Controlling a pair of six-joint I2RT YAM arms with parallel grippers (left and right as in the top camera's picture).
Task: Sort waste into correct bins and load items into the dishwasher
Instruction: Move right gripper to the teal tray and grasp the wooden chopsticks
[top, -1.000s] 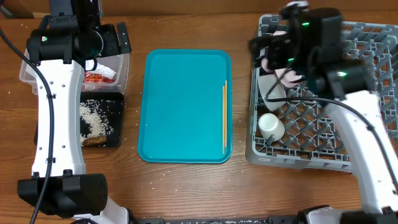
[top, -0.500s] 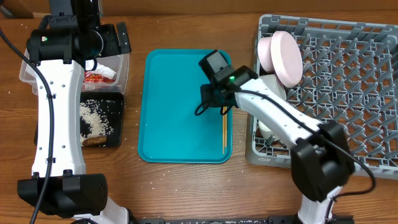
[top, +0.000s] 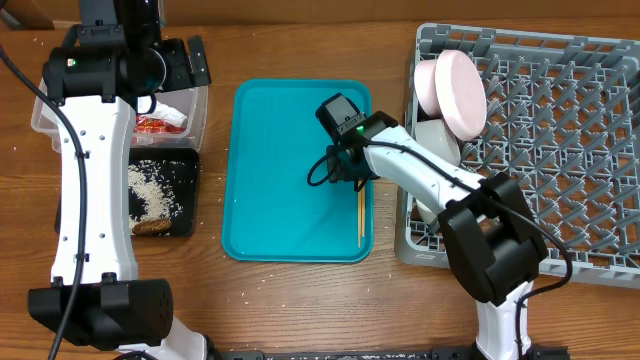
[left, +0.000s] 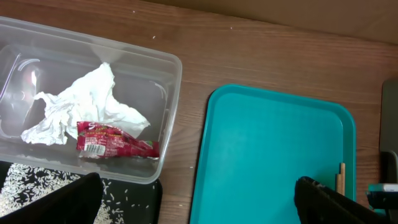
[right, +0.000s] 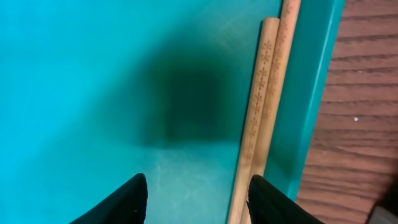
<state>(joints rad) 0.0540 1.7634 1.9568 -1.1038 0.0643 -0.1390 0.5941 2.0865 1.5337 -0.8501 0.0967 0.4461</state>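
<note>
Teal plastic forms the serving tray at the centre of the wooden surface. Two wooden chopsticks lie side by side, touching each other, along the inside of the tray's right rim.

The right claw hangs low over the tray, just left of the chopsticks. Its fingers are spread apart with nothing between them, and one fingertip sits just beside the chopsticks.

The left claw is held above the right edge of the clear tub, fingers spread wide and empty. The tub holds crumpled white paper and a red-and-white wrapper, which touch each other.

A black tray sits directly beside the tub and contains loose rice and a brown lump.

The grey dish rack occupies the right side of the surface. A round plate stands on edge in its upper left corner, as the overhead view shows it.
</note>
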